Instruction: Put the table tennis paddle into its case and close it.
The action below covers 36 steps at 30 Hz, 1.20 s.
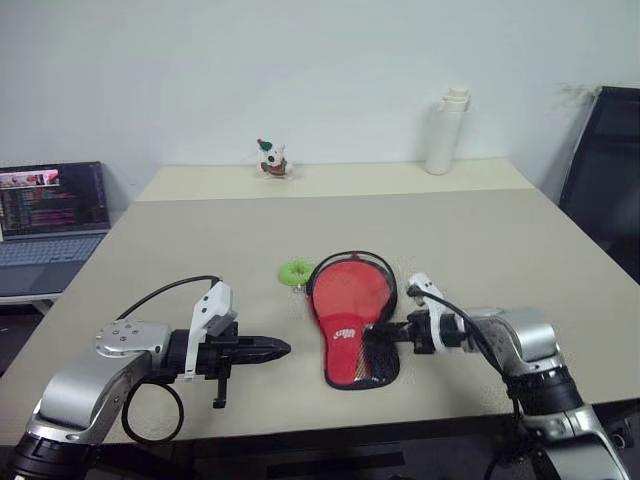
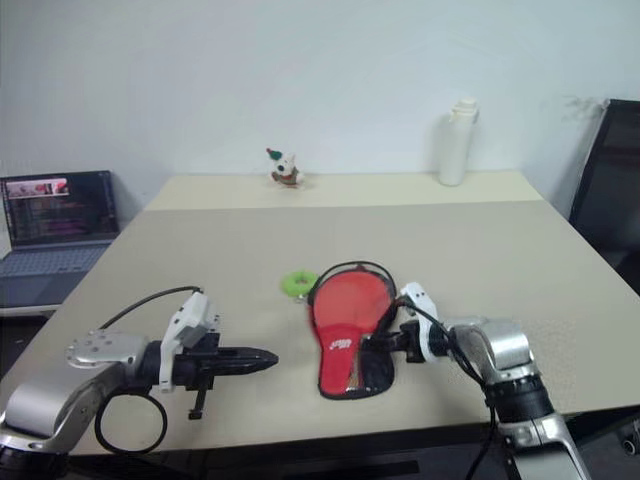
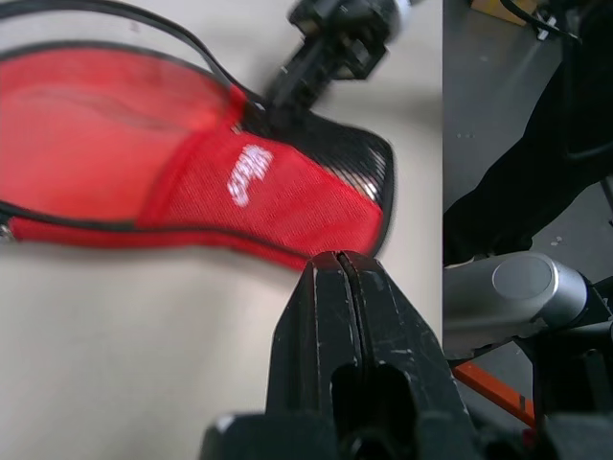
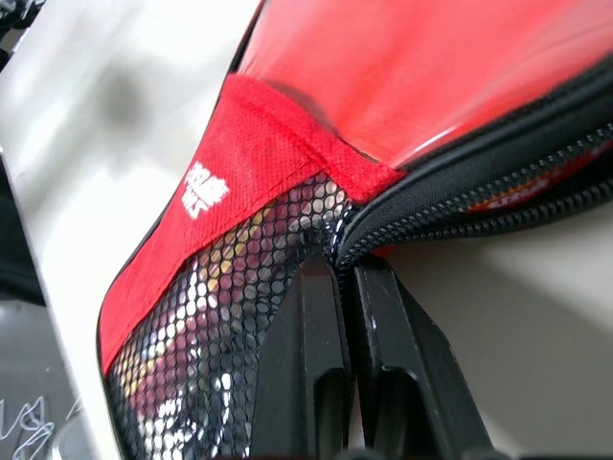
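While the soft paddle-shaped zip case point(image 1: 351, 322) lies flat near the front edge of the beige counter point(image 1: 200, 240), we see its red side up, white logo on a red fabric band, black mesh pocket at the narrow handle end, black zip edging round the rim. Zip looks partly open along the right edge by the mesh; in the right wrist view the two zip rows gape there with something red inside, but we cannot tell if that is the paddle. Small green ring point(image 1: 296, 271) sits just beside the round end, to its left.

Right gripper point(image 1: 378, 334) is at the case's narrow end, fingers point(image 4: 330, 383) pressed together right at the zip edge; we cannot tell if they pinch the fabric or a zip pull. Left gripper point(image 1: 272, 349) hovers left of the case, apart from it, fingers point(image 3: 335, 326) fully closed on nothing.

Behind: white bottle point(image 1: 447, 131), small toy figure point(image 1: 271, 159), laptop point(image 1: 50, 215) off to the left.
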Available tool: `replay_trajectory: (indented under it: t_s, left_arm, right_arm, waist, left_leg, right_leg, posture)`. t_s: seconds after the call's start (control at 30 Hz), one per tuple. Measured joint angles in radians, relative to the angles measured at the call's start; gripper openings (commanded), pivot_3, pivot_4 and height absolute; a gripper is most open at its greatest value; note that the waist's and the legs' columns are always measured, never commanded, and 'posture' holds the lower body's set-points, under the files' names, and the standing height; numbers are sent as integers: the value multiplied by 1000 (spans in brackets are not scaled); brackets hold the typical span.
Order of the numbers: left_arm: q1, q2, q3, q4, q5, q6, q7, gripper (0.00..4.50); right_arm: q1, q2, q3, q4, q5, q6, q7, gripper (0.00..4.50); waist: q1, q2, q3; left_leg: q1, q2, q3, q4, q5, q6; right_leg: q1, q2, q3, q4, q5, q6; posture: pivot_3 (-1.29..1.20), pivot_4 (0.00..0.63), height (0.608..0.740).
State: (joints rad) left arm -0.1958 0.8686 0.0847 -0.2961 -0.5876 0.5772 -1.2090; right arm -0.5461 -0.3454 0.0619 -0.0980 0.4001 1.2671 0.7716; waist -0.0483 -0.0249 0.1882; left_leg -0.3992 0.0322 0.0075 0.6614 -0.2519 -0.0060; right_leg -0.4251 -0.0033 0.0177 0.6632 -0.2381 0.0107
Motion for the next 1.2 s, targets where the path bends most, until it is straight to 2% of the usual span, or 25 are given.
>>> replay_trajectory:
  t_s: [0.27, 0.63, 0.77, 0.83, 0.97, 1.1, 1.2]
  left_arm:
    - [6, 0, -1, -15, -4, 0, -1, 0]
    - [-3, -10, -24, -3, -2, -23, -6, 0]
    - [-3, -11, -27, 0, -2, -38, -6, 0]
    - [-3, -15, -28, 10, 1, -44, -2, 0]
    - [-4, -22, -28, 38, 27, -68, 13, 0]
    - [-5, -41, -28, 76, 60, -100, 47, 0]
    - [-32, -83, -28, 124, 92, -122, 104, 0]
  right_arm:
    - [142, 42, -69, -221, 86, 159, -125, 16]
    - [180, 61, -122, -235, 135, 190, -205, 16]
    - [191, 88, -141, -246, 135, 196, -257, 1054]
    - [203, 86, -132, -267, 139, 182, -261, 1720]
    - [217, -21, -31, -328, 134, 90, -243, 3118]
    - [227, -121, -28, -363, 139, 42, -211, 4466]
    - [216, -114, -107, -385, 221, 32, -170, 4466]
  waist:
    - [1, 0, 0]
    - [7, 0, 0]
    - [7, 0, 0]
    - [7, 0, 0]
    - [10, 0, 0]
    - [18, 0, 0]
    - [19, -1, 0]
  left_leg:
    - [0, -1, 0, 0, 0, 0]
    - [0, -2, 0, 0, 0, 0]
    - [0, -1, 0, 0, 0, 0]
    - [1, -2, 0, 0, 0, 0]
    - [1, -1, 0, 1, 0, 0]
    - [1, -2, 0, 1, 0, 0]
    - [0, -2, -1, 1, 0, 0]
  right_leg:
    - [0, 0, 0, 0, 0, 0]
    - [0, 0, 0, -1, 0, 0]
    - [0, 0, 0, 0, 0, 0]
    - [1, 0, 0, -1, 0, 0]
    - [2, 0, -1, -1, 0, 0]
    - [2, -1, -1, -2, 0, 1]
    - [2, 0, -1, -2, 0, 1]
  posture:
    - [0, 150, 740]
    - [0, 150, 740]
    - [0, 150, 740]
    - [0, 150, 740]
    - [0, 150, 740]
    - [0, 150, 740]
    - [0, 150, 740]
